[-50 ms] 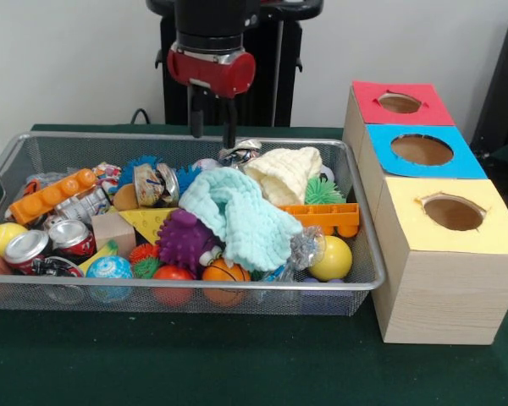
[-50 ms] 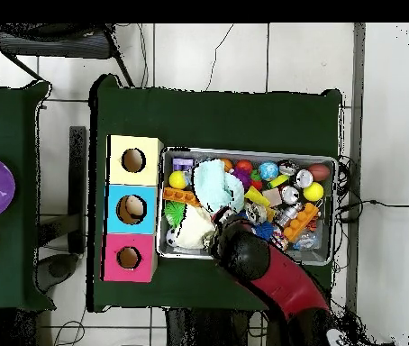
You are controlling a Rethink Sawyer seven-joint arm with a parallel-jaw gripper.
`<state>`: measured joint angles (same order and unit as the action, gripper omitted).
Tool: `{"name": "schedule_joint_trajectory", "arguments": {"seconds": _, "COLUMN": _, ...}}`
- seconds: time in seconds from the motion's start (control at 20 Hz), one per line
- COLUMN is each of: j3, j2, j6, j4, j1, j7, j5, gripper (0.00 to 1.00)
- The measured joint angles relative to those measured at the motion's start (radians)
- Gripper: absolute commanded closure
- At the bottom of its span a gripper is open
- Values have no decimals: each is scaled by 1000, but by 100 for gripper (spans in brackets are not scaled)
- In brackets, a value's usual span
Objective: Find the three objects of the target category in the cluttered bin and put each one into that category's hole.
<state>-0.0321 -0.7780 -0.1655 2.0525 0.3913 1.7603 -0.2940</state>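
Our gripper (image 1: 212, 128) hangs above the far rim of the wire bin (image 1: 8, 161), its two fingers fully parted and holding nothing, probably poised to search. Below it lie a crumpled wrapper (image 1: 240, 153), a cream cloth (image 1: 286, 172) and a mint cloth (image 1: 241, 216) covering toys. Beside the bin, well apart from the gripper, stand the red (image 1: 400, 103), blue (image 1: 421, 150) and yellow holes (image 1: 453, 212). We cannot tell which category is the target.
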Motion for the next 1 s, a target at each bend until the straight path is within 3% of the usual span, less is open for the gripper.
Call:
{"name": "schedule_joint_trajectory", "arguments": {"seconds": 0.3, "j3": -32, "j2": 1, "j6": -48, "j4": -86, "j1": 12, "j7": 0, "j5": 17, "gripper": 0}}
{"name": "schedule_joint_trajectory", "arguments": {"seconds": 0.6, "j3": -34, "j2": 16, "j6": -54, "j4": -153, "j1": 69, "j7": 0, "j5": 48, "gripper": 0}}
{"name": "schedule_joint_trajectory", "arguments": {"seconds": 1.0, "j3": -33, "j2": 102, "j6": -54, "j4": -202, "j1": 174, "j7": 0, "j5": 96, "gripper": 0}}
